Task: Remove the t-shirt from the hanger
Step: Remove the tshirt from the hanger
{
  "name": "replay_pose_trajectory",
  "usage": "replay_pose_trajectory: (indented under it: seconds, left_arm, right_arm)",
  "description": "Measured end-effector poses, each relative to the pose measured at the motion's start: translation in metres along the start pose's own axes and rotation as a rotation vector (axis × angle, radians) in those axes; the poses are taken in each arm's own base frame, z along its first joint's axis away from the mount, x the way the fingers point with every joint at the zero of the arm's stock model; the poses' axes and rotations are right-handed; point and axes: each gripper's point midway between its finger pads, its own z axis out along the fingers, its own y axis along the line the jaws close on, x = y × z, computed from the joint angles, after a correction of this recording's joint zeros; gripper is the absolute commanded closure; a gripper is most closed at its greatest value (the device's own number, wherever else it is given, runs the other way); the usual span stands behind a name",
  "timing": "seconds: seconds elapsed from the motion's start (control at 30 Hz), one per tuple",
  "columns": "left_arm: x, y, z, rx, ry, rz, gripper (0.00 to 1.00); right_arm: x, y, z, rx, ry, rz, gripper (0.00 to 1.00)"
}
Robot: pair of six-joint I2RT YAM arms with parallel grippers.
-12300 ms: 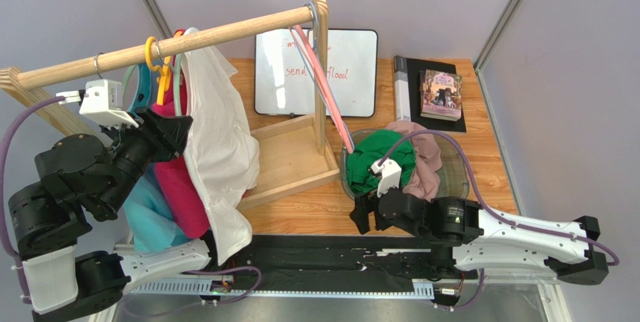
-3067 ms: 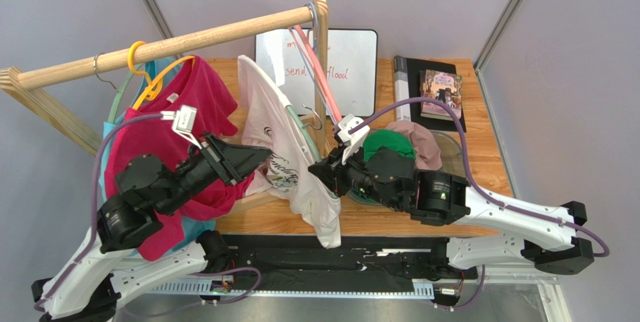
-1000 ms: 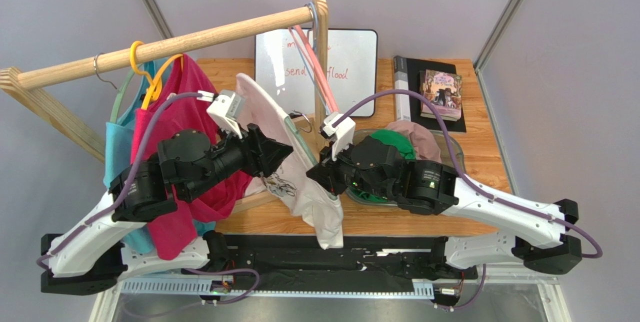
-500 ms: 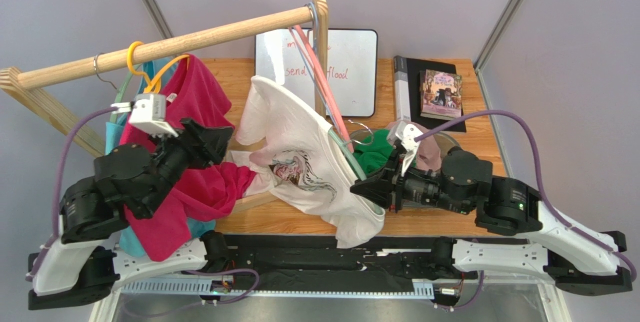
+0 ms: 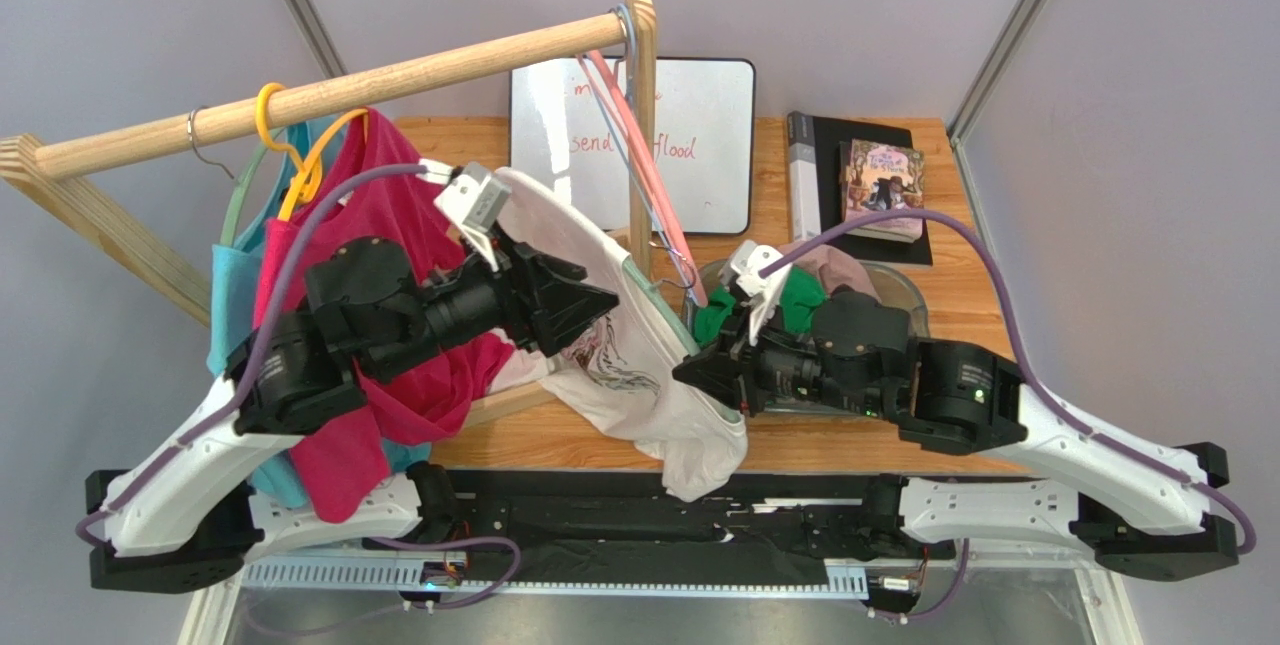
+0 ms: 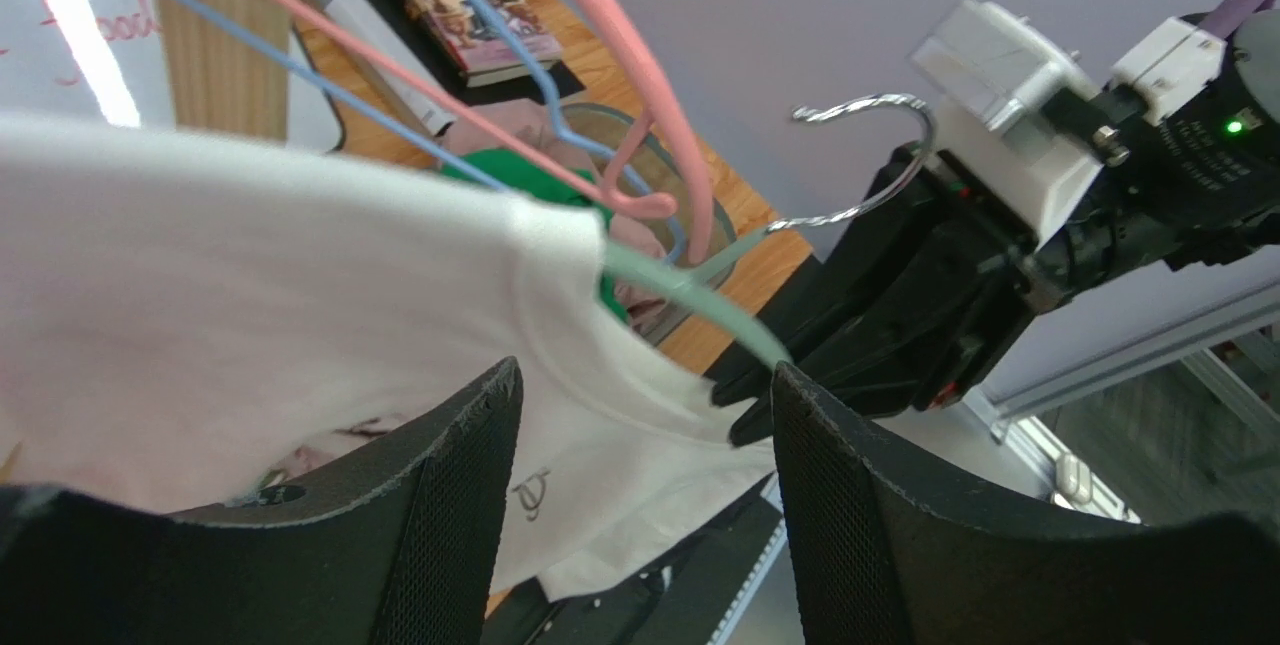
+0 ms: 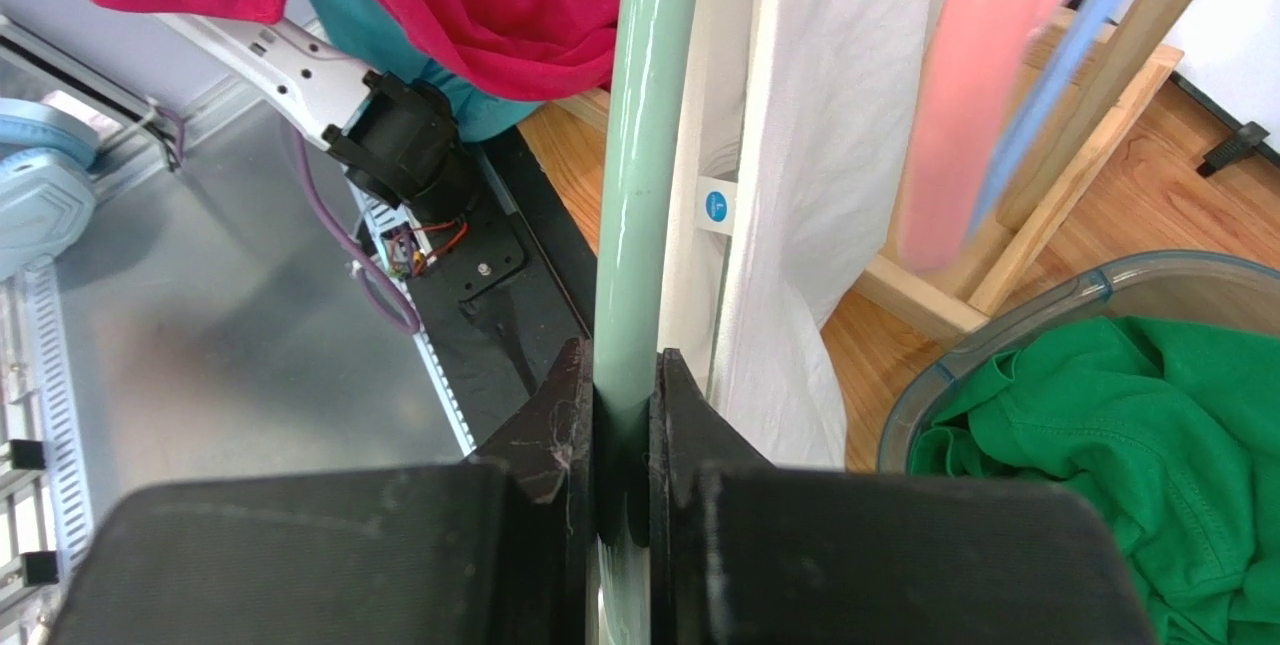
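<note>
A white t-shirt (image 5: 649, 383) with a dark print hangs on a pale green hanger (image 5: 663, 320), off the rail and in mid-air between the arms. My right gripper (image 5: 696, 372) is shut on the hanger's green bar (image 7: 646, 150), its jaws (image 7: 619, 375) pinching it from both sides, with the white cloth (image 7: 842, 150) just beside. My left gripper (image 5: 601, 308) is open, its fingers (image 6: 646, 383) spread just in front of the t-shirt's collar and shoulder (image 6: 301, 285), holding nothing. The hanger's arm (image 6: 706, 300) and wire hook reach toward the right gripper (image 6: 887, 330).
A wooden rail (image 5: 346, 83) carries a magenta shirt (image 5: 383, 225), a teal one behind it, and bare pink and blue hangers (image 5: 639, 150). A clear tub (image 5: 906, 285) holds green and pink clothes. A whiteboard (image 5: 706, 120) and a book (image 5: 882, 191) lie at the back.
My left arm has swung right from the magenta shirt to the white t-shirt, jaws widening. The right gripper has carried the hanger a little left, and the shirt hangs more bunched.
</note>
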Motion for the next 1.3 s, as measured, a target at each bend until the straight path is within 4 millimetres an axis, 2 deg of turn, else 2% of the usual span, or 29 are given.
replay_pose_trajectory:
  seconds: [0.1,0.17,0.3,0.5,0.63,0.73,0.77,0.93,0.97,1.0,1.17,1.3]
  left_arm:
    - [0.004,-0.008,0.017,0.033,0.030,0.018,0.33]
    - [0.014,-0.004,0.029,0.007,0.064,0.029,0.39]
    - [0.026,0.009,0.042,-0.063,0.110,0.044,0.41]
    - [0.024,0.016,0.029,-0.095,0.102,0.047,0.46]
    - [0.022,0.028,0.022,-0.160,0.097,0.050,0.40]
    - [0.019,0.037,0.023,-0.224,0.099,0.054,0.39]
    - [0.018,0.040,0.025,-0.246,0.100,0.057,0.42]
    - [0.013,0.046,0.035,-0.306,0.098,0.065,0.69]
    - [0.011,0.047,0.036,-0.315,0.095,0.066,0.93]
    - [0.010,0.047,0.036,-0.321,0.095,0.066,1.00]
    - [0.004,0.045,0.035,-0.318,0.102,0.085,1.00]
    - [0.007,0.023,0.028,-0.247,0.103,0.155,1.00]
  right_arm:
    - [0.001,0.000,0.011,0.011,0.024,-0.005,1.00]
    - [0.000,0.001,0.016,0.011,0.029,-0.006,1.00]
    - [-0.004,0.002,0.017,0.010,0.027,-0.006,1.00]
    - [-0.007,0.004,0.017,0.004,0.018,-0.007,1.00]
    - [-0.009,0.006,0.018,-0.004,0.015,-0.006,1.00]
    - [-0.008,0.007,0.019,-0.009,0.018,-0.006,1.00]
    - [-0.008,0.007,0.019,-0.013,0.020,-0.006,1.00]
    - [-0.010,0.007,0.019,-0.009,0.015,0.003,1.00]
    - [-0.011,0.007,0.020,-0.007,0.012,0.004,1.00]
    - [-0.012,0.007,0.020,-0.006,0.011,0.005,1.00]
    - [-0.015,0.006,0.028,0.014,0.012,0.008,1.00]
    - [-0.019,0.003,0.039,0.059,0.030,0.015,1.00]
